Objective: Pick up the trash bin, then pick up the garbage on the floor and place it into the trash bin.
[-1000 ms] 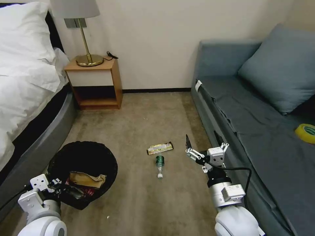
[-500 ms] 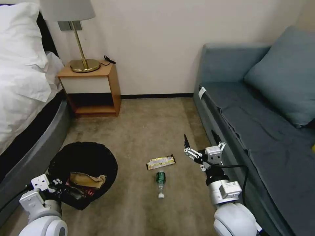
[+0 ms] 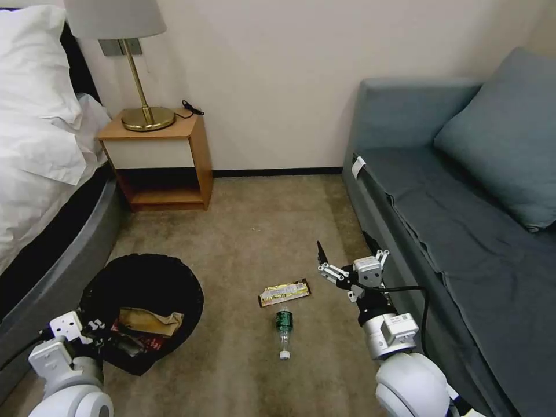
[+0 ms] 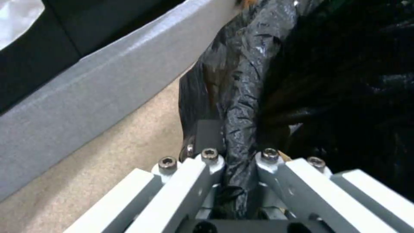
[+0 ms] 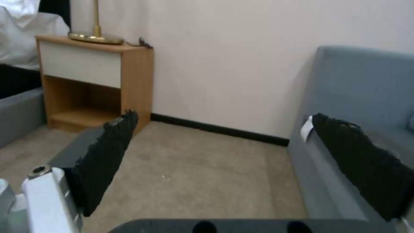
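Trash bin point(image 3: 142, 289) gripped at its near rim by the left claw point(image 4: 239, 161), pinched shut on the black liner, low beside the bed. Inside already: brown paper bag point(image 3: 152, 320) and red carton point(image 3: 152, 343). Right claw point(image 3: 346, 263) spread wide, hovering above the carpet. Snack wrapper point(image 3: 284, 292) and bottle point(image 3: 283, 330) lying on the floor just inboard of and below it. Step in hand, seemingly: fetching remaining litter. Next move likely needs lowering toward the wrapper, claw tilted down.

White-and-grey arms with rounded joints, black cables, silver screws; right gripper point(image 3: 341, 260) has 2 black serrated pads point(image 5: 105, 155).
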Motion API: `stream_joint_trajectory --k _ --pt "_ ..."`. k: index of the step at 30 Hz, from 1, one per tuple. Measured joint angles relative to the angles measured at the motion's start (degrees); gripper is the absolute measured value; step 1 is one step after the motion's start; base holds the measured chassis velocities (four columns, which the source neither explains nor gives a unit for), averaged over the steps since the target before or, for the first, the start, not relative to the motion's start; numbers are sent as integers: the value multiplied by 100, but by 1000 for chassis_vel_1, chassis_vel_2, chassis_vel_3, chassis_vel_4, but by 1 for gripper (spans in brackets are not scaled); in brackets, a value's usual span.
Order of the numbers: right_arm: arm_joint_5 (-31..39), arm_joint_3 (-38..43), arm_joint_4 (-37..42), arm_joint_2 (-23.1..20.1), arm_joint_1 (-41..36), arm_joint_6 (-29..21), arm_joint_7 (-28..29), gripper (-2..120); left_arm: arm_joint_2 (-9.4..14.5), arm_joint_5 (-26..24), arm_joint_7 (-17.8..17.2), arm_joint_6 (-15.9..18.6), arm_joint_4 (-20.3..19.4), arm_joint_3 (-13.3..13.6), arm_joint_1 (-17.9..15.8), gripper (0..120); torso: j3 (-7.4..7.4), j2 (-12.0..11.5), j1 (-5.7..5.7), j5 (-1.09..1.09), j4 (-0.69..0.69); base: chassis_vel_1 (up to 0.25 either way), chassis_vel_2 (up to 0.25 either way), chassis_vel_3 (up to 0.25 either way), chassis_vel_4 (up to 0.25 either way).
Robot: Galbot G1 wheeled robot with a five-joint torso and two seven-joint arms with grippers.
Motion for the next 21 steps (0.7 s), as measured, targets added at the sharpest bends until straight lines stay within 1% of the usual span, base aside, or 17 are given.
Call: stream_joint_trajectory --k 2,4,5,7,10,13,14,16,17,18,19,20,21 --pt "123 -211 -107 -46 252 -115 88 100 7 42 92 -156 40 -1 65 2 0 0 0 0 0 0 0 0 0" --pt "231 -366 -181 -54 420 -200 141 100 13 55 154 -231 52 18 76 2 0 0 0 0 0 0 0 0 0" --pt "231 -366 -181 -54 420 -200 141 100 13 55 154 -231 52 18 76 2 0 0 0 0 0 0 0 0 0" --pt "444 -563 -229 -50 607 -383 232 100 55 56 243 -304 69 30 73 2 0 0 0 0 0 0 0 0 0" --pt "518 -675 -244 -39 722 -565 314 100 104 57 310 -336 79 24 85 2 0 0 0 0 0 0 0 0 0" --pt "840 -831 -224 -46 893 -1096 572 100 166 59 400 -361 72 18 110 2 0 0 0 0 -1 0 0 0 0" --pt "840 -831 -224 -46 893 -1096 572 100 166 59 400 -361 72 18 110 2 0 0 0 0 -1 0 0 0 0" --pt "1232 -928 -218 -77 1049 -1540 778 100 197 60 413 -360 45 18 96 2 0 0 0 0 -1 0 0 0 0" --pt "1354 -956 -229 -90 1104 -1670 818 100 206 63 415 -355 37 20 90 2 0 0 0 0 -1 0 0 0 0" --pt "1643 -1031 -278 -108 1224 -1913 921 100 216 71 416 -349 35 24 81 2 0 0 0 0 -2 0 0 0 0" --pt "1643 -1031 -278 -108 1224 -1913 921 100 216 71 416 -349 35 24 81 2 0 0 0 0 -2 0 0 0 0" --pt "1892 -1097 -335 -113 1322 -2081 1035 100 221 82 419 -344 35 31 71 2 0 0 0 0 -1 0 0 0 0" --pt "2333 -1194 -434 -108 1488 -2318 1233 100 224 95 419 -334 35 40 56 2 0 0 0 0 -1 0 0 0 0"
